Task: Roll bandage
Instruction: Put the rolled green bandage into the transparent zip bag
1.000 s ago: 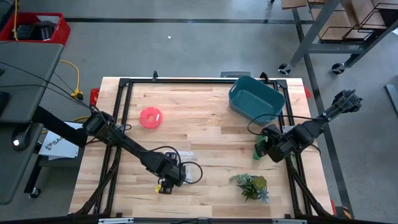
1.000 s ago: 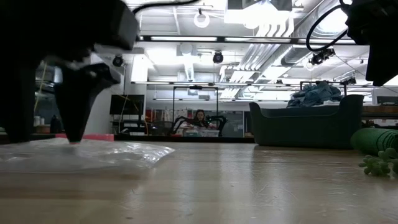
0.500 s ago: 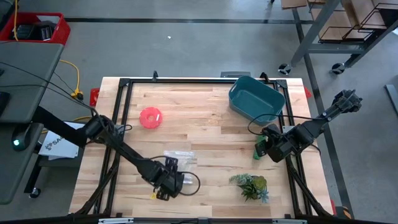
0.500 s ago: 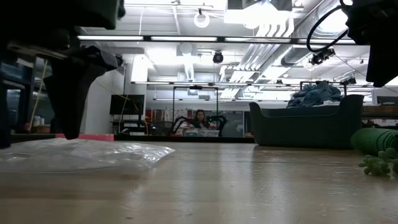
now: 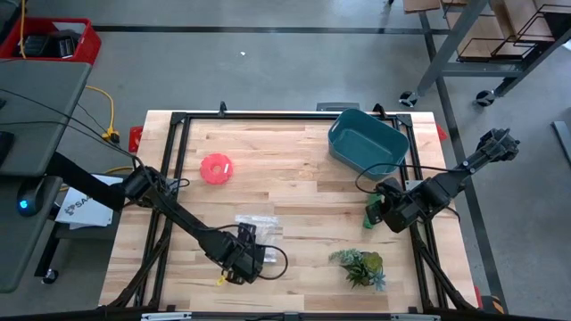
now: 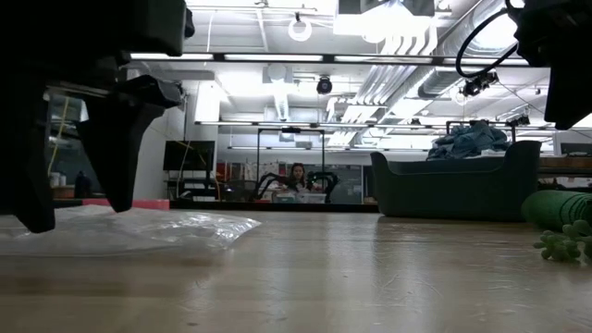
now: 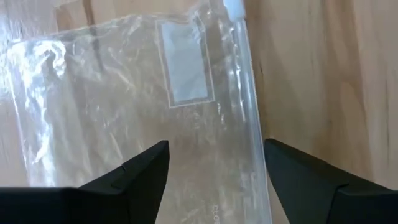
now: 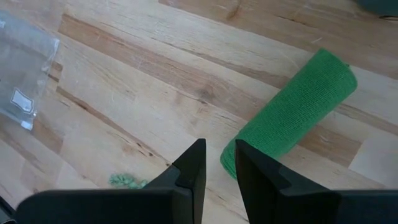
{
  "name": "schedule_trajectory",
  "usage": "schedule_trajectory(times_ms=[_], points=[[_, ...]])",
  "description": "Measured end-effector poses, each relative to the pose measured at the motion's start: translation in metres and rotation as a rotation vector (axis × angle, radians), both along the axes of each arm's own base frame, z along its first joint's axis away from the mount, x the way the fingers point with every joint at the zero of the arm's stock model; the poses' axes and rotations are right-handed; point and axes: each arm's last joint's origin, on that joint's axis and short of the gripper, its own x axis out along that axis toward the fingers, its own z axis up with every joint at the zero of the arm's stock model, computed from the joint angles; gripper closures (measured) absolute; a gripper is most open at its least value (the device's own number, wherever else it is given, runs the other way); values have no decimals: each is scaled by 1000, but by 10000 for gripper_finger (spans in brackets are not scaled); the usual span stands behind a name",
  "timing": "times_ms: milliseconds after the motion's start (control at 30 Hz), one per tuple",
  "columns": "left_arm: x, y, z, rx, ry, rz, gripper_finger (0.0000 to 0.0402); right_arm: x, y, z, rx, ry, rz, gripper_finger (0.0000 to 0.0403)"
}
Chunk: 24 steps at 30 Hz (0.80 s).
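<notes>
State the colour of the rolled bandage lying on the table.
The bandage is green, a rolled cylinder on the wood; the right wrist view shows it best.

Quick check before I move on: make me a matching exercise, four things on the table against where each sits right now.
Things:
1. bandage
2. clear bag
3. teal tub
4. plant sprig

Places:
A. far right corner of the table
B. just ahead of the left gripper, jaws open
C. near edge, right of centre
D. rolled up, lying by the right gripper

Pairs: 1-D, 2-B, 3-A, 4-C
</notes>
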Motion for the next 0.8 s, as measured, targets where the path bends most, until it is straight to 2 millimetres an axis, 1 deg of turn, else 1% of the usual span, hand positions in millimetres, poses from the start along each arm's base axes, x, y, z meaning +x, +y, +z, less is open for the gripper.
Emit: schedule_trajectory(times_ms=[233, 300, 400, 467, 567, 600, 633, 700, 800], points=[[-2, -2, 0, 43, -16, -28, 162, 0, 0, 0, -1, 1, 0, 326], [-1, -1, 0, 47, -19, -25, 178, 0, 0, 0, -1, 1, 0, 326], [0, 0, 1, 63, -33, -23, 228, 0, 0, 0, -1, 2, 0, 326], [1, 0, 1, 63, -44, -38, 276, 0, 0, 0, 2, 1, -5, 326], [4, 2, 1, 48, -36, -43, 364, 0, 0, 0, 2, 1, -7, 326], [5, 5, 1, 33, -28, -29, 382, 0, 0, 0, 2, 0, -7, 326], [7, 8, 1, 16, -21, -2, 390, 0, 0, 0, 3, 0, -7, 326], [10, 16, 1, 8, -6, 47, 391, 0, 0, 0, 3, 0, -6, 326], [14, 30, 12, 8, 6, 125, 400, 1, 1, 4, 6, -10, 2, 326]])
